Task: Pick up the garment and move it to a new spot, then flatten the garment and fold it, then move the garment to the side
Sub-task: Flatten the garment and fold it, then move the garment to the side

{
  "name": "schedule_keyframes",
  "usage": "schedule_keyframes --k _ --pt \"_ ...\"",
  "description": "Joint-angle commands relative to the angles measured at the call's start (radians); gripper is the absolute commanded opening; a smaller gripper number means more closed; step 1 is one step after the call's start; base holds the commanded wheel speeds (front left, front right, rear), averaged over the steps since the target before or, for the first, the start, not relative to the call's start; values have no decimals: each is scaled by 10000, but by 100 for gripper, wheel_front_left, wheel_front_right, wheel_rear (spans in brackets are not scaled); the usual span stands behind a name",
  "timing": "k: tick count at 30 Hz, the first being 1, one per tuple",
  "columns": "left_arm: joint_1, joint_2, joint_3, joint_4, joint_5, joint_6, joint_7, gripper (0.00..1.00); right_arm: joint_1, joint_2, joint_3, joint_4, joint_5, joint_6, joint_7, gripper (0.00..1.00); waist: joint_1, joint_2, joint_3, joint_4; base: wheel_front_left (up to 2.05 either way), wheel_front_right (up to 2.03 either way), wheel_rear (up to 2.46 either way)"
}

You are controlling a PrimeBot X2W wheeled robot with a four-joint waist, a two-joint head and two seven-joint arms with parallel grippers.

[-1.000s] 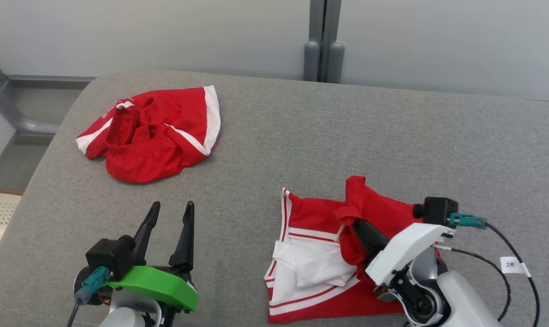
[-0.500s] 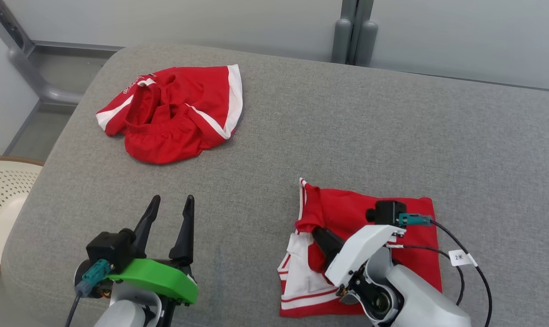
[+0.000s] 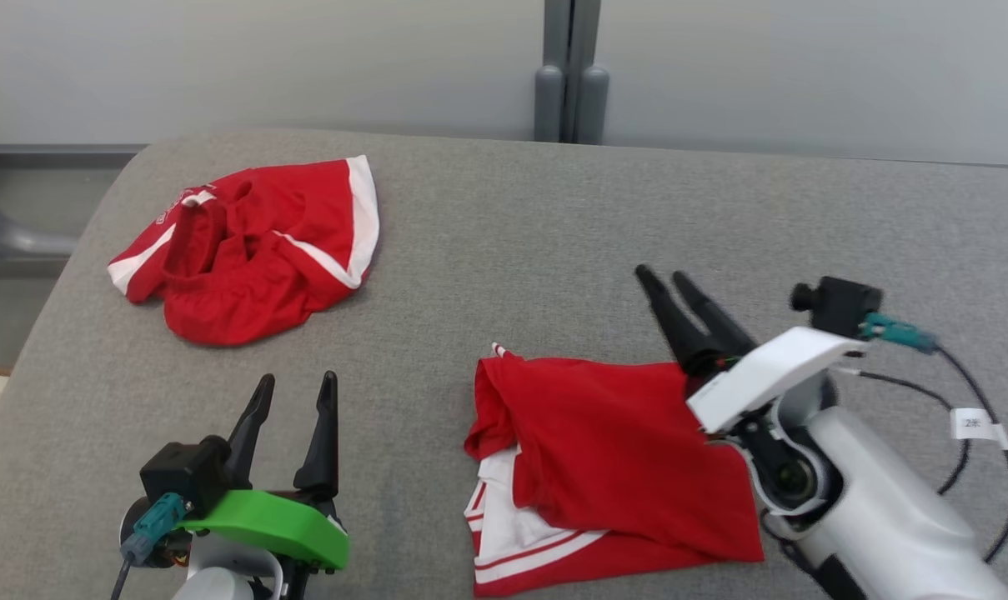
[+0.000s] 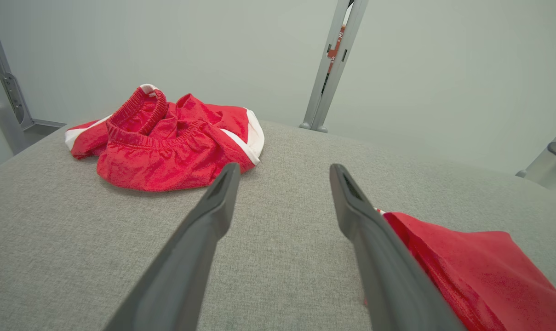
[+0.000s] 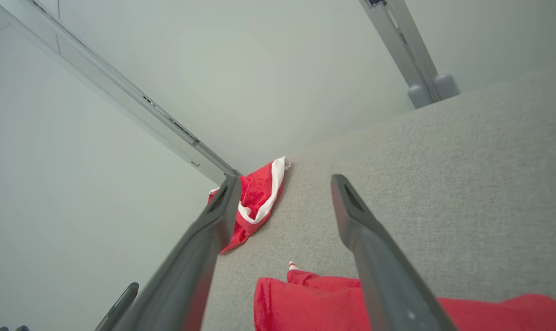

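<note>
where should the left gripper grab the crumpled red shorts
Probably the gathered elastic waistband, which stands up as a ridge on the crumpled red shorts facing the robot. Come from the near side with the open left gripper, pinching across the ridge.

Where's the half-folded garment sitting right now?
Head view, lower right of the grey surface: the half-folded garment lies beside the right gripper, with the crumpled shorts far off at upper left.

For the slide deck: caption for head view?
Right gripper open beside folded red garment; left gripper open, empty; crumpled shorts far left.
</note>
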Motion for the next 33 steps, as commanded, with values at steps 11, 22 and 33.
schedule_keyframes --k 11,22,33 --pt "508 -58 525 -466 197 182 -75 100 2340 -1557 -3566 -1926 -4153 -1 -1001 100 0 0 -601 -1216 0 0 0" --pt "741 -287 1027 -718 715 67 -70 100 3899 -202 -5371 -2862 -7329 -1 -552 100 0 0 -639 -1217 0 0 0" --pt "793 -554 1271 -556 1019 -132 -71 100 4192 89 -5686 -2856 -8334 -1 -262 100 0 0 -689 -1054 0 0 0"
